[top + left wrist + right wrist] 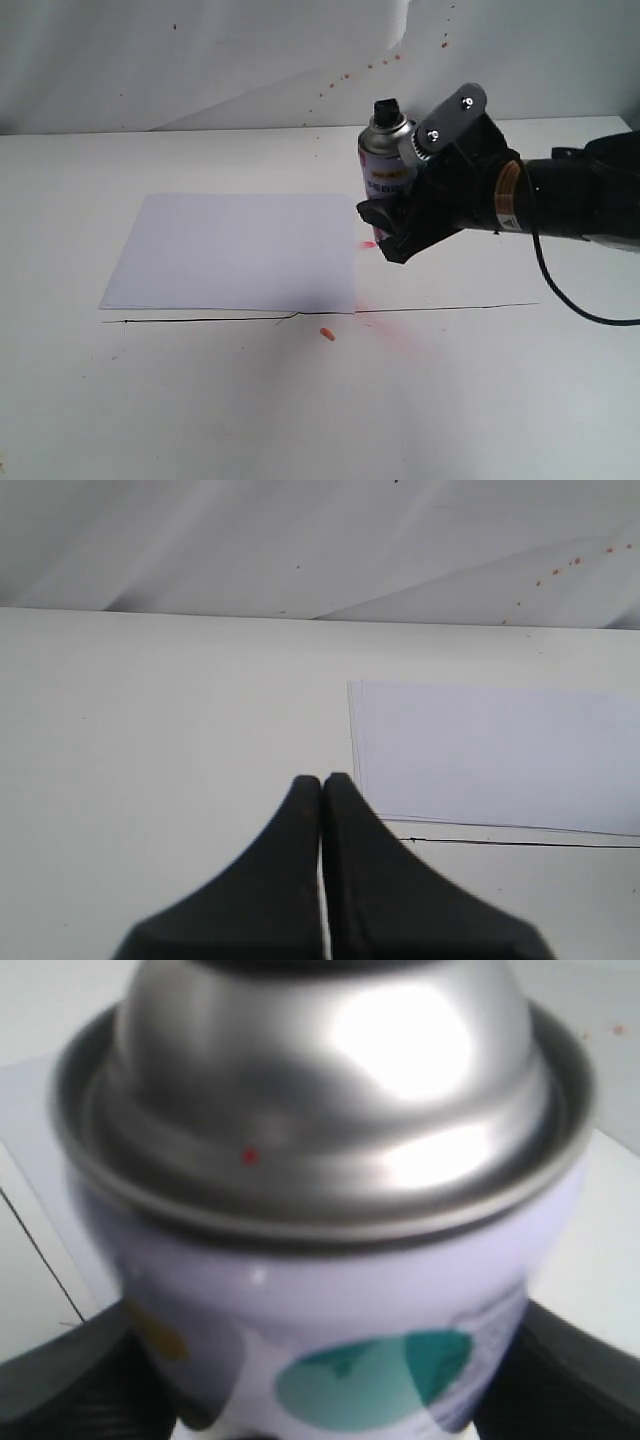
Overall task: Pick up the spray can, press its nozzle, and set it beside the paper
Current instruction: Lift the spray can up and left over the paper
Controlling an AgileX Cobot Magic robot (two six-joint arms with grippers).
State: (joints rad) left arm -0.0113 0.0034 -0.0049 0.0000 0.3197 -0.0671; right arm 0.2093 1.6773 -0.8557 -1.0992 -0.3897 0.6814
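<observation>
The spray can [385, 160] stands upright just past the right edge of the white paper [240, 250], its black nozzle [386, 108] on top. My right gripper [395, 225] is shut on the can's lower body and hides its base, so I cannot tell whether it rests on the table. The right wrist view is filled by the can [330, 1290]: silver dome, white body, green dot, with a black finger [570, 1370] at each side. My left gripper [322, 785] is shut on nothing, held back from the paper [490, 750].
A thin black line [300, 317] runs across the table along the paper's near edge. A small orange scrap [327, 334] lies just in front of it, beside a faint red stain [400, 325]. A creased white backdrop [200, 60] closes the far side.
</observation>
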